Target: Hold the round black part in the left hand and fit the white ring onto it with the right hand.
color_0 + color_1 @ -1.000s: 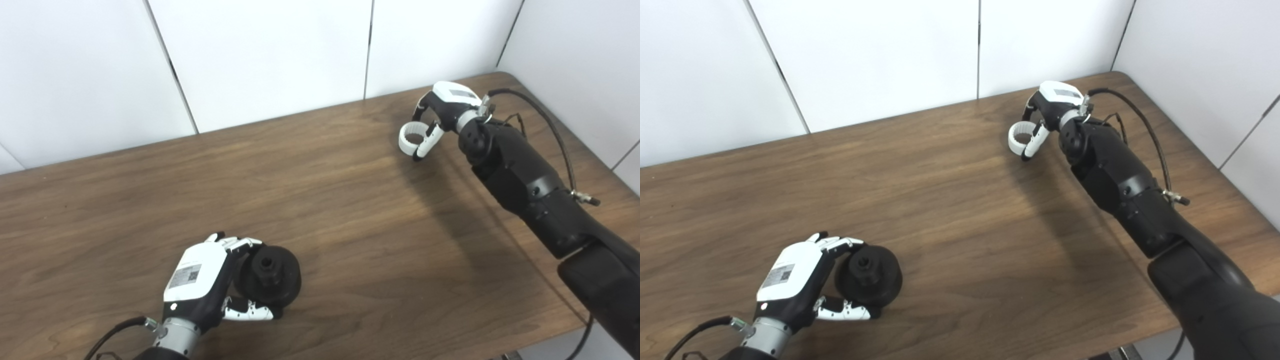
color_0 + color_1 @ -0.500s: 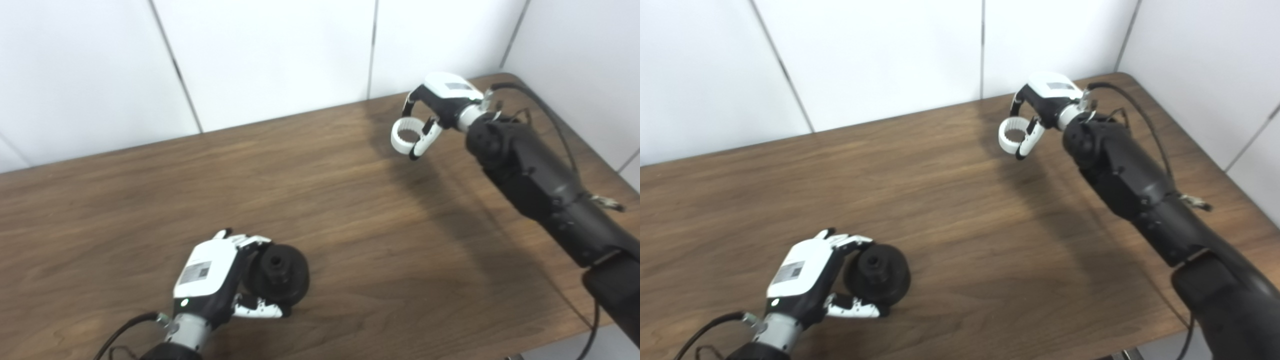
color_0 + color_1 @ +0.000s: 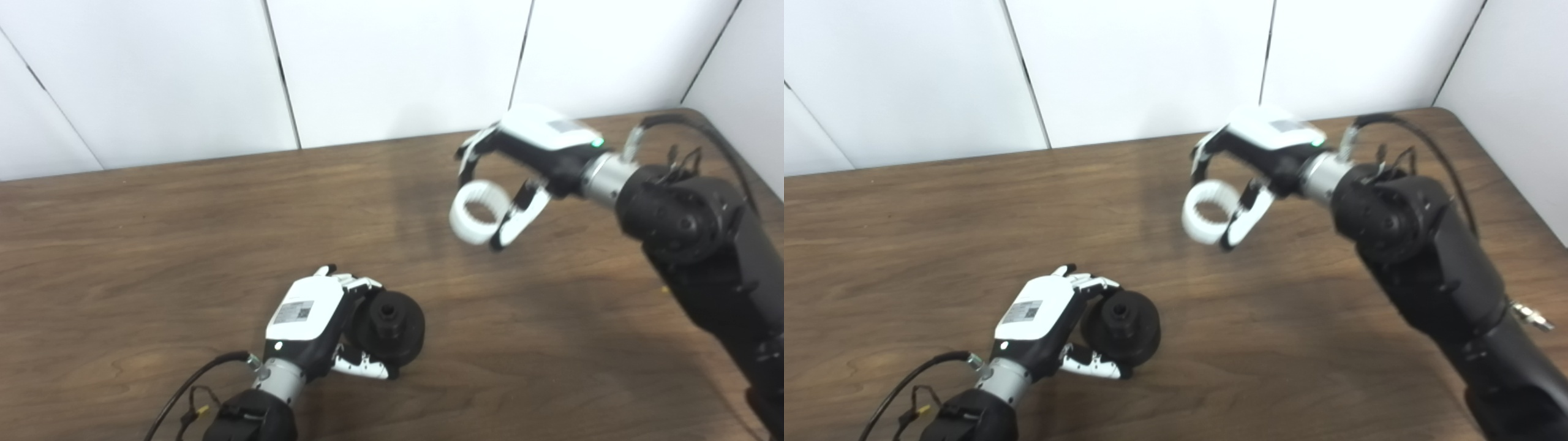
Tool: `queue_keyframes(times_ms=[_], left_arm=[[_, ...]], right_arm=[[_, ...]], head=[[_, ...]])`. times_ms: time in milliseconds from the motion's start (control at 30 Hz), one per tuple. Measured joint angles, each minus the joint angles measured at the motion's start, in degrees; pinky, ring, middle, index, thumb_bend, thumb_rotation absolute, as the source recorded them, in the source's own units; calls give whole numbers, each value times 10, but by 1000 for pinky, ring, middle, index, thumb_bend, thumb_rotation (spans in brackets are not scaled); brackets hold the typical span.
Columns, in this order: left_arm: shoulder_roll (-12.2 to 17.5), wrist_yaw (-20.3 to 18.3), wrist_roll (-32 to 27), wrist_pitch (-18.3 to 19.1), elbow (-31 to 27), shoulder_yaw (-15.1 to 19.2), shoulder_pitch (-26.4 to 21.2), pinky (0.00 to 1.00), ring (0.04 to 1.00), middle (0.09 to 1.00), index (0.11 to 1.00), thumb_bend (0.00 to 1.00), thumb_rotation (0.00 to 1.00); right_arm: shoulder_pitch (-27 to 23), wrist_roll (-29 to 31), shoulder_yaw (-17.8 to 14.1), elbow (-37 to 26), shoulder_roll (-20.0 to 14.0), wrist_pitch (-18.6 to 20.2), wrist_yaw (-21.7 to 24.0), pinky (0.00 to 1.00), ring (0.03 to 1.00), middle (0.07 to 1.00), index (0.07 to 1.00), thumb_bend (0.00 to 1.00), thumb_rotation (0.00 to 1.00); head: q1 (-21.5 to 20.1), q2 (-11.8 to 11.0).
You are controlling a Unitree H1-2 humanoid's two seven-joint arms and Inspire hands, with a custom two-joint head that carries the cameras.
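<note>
Since 1 second ago your right hand (image 3: pixel 520 177), gripping the white ring (image 3: pixel 481 212), has swung nearer. Your left hand (image 3: pixel 312 324) grips the round black part (image 3: pixel 389 320) at 7 o'clock. Transport step: next, align ring over hub.

black arms (image 3: pixel 698 245), white-shelled robot hand (image 3: pixel 303 321) (qr label), loose black cables.

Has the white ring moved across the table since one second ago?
Yes. The white ring, held in the right hand, has left the table's far right corner and come nearer the black part.
</note>
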Motion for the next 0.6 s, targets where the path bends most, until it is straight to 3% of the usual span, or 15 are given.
queue_keyframes(times_ms=[200,600], left_arm=[[-5,-3,4,9,0,-2,-1,1000,869,762,481,526,59],[-13,-15,8,18,1,-3,-4,1000,885,778,481,525,57]], right_arm=[[29,-20,33,-39,39,-1,20,1000,920,802,484,524,137],[70,-63,78,-49,92,-18,22,1000,920,802,484,524,138]], head=[[4,4],[6,11]])
